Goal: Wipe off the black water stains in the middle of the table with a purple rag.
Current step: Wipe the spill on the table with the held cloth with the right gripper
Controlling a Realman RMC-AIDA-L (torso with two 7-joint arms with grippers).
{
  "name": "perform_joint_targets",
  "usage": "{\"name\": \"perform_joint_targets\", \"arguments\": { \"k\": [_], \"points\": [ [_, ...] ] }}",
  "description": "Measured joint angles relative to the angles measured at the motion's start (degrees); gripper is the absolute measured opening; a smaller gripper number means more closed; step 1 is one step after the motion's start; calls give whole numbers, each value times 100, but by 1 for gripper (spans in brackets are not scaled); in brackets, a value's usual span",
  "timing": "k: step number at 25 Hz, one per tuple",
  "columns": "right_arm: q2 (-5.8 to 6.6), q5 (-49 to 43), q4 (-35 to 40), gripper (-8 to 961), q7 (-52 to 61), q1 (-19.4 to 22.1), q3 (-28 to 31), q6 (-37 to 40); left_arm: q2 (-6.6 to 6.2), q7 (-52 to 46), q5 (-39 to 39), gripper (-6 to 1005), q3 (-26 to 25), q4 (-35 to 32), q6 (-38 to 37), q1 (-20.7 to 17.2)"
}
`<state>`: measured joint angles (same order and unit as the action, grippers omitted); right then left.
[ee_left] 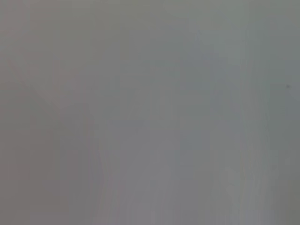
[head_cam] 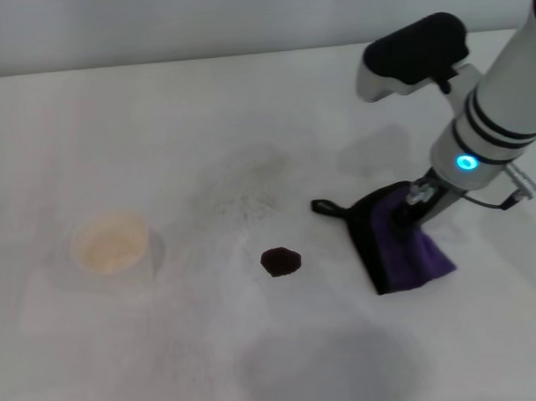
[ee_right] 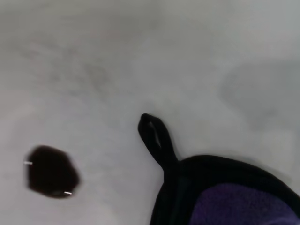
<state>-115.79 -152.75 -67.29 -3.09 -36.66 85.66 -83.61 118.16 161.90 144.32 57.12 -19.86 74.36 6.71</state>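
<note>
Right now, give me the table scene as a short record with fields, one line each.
surface: white table, faint grey smudges
stain: one small dark blot, not wiped, apart from the rag
rag: purple rag, black edging, loop pointing toward the blot
cup: paper cup, on the robot's left of the blot
right gripper: down on the rag
left gripper: not in view
</note>
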Motion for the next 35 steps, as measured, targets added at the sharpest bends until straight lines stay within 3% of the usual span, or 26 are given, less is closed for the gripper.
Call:
{"name": "perform_joint_targets", "arguments": {
  "k": [9,18,22,27,35],
  "points": [
    [-24,768,-135,94,156,-325,-792,576,5,0,0,888,0,0,0,49],
    [-42,1961,426,95,160,-1180,-1974,1456,6,0,0,888,1,-6,-1,76],
    [-42,2051,535,95,143,-1331,-2174,1643,6,0,0,888,1,-9,-2,66],
    [1,1833,654,95,170,-1369,-1982,1707,6,0,0,887,1,-10,-25,19],
    [13,337,689,95,314,-1017,-1047,1167,-13,0,1,887,0,-7,-46,-5]
  ]
}}
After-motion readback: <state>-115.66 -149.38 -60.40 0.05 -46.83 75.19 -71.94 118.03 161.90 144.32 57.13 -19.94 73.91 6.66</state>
